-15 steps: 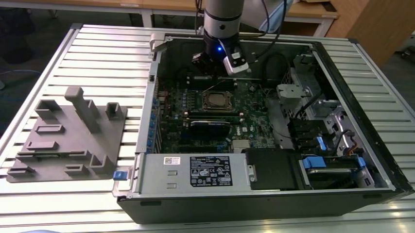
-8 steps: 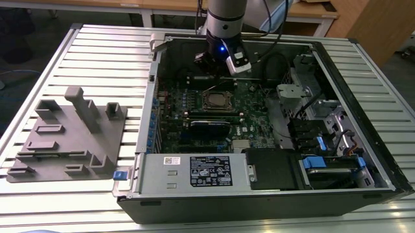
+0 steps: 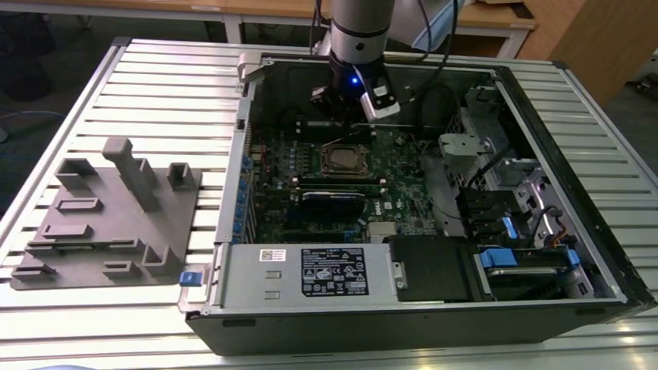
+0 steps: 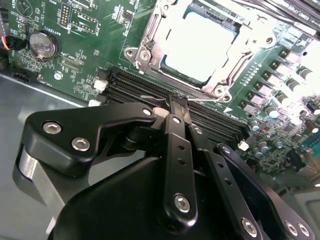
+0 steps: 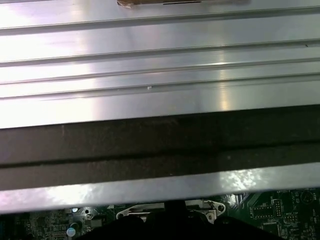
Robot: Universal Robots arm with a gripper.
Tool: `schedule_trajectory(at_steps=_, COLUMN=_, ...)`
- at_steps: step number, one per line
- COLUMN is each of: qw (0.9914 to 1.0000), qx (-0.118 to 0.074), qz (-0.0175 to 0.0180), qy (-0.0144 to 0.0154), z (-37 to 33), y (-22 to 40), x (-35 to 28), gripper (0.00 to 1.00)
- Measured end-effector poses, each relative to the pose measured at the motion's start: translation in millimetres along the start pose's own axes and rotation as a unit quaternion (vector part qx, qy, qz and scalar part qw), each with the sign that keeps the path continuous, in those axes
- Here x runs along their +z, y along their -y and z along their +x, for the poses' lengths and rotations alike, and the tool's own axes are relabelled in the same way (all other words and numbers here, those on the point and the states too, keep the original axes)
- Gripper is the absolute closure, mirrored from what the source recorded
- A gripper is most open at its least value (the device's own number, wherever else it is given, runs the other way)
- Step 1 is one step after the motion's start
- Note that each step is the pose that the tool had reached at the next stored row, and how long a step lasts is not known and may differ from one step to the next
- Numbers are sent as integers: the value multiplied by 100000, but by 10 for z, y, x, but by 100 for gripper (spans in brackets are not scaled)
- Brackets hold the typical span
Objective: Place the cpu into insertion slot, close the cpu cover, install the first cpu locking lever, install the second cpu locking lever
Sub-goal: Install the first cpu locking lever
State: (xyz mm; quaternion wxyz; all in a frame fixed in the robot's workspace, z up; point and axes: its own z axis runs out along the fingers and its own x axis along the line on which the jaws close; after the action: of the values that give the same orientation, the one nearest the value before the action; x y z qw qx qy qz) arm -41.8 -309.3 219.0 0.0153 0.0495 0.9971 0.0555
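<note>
The cpu (image 4: 200, 45) lies flat in the insertion slot (image 3: 344, 160) on the green motherboard, its dull silver face showing. The silvery cpu cover (image 4: 159, 35) lies down around it as a frame. A thin wire locking lever (image 4: 150, 96) runs along the socket edge nearest my gripper (image 4: 178, 102). My black fingers are shut together, and their tips rest at that wire. I cannot tell whether they grip it or only touch it. In the exterior view my gripper (image 3: 344, 123) hangs just behind the socket inside the open computer case.
The case (image 3: 575, 139) walls ring the motherboard. Memory slots (image 4: 130, 85) lie between my gripper and the socket. A grey box with a black label (image 3: 329, 270) sits at the case front. A grey fixture (image 3: 103, 223) stands on the slatted table at the exterior view's left.
</note>
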Motion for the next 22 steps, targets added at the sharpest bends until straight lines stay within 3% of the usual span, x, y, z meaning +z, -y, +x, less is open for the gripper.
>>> schedule_trajectory(at_steps=8, qw=100000, qx=43, qz=-7, qy=136, z=3, y=11, x=102, gripper=89)
schedule_trajectory(at_steps=19, qw=100000, qx=49, qz=118, qy=157, z=-22, y=1, x=120, gripper=89)
schedule_trajectory(at_steps=20, qw=100000, qx=44, qz=33, qy=145, z=-23, y=1, x=120, gripper=89)
schedule_trajectory(at_steps=22, qw=99994, qx=80, qz=-1097, qy=32, z=-24, y=8, x=119, gripper=89)
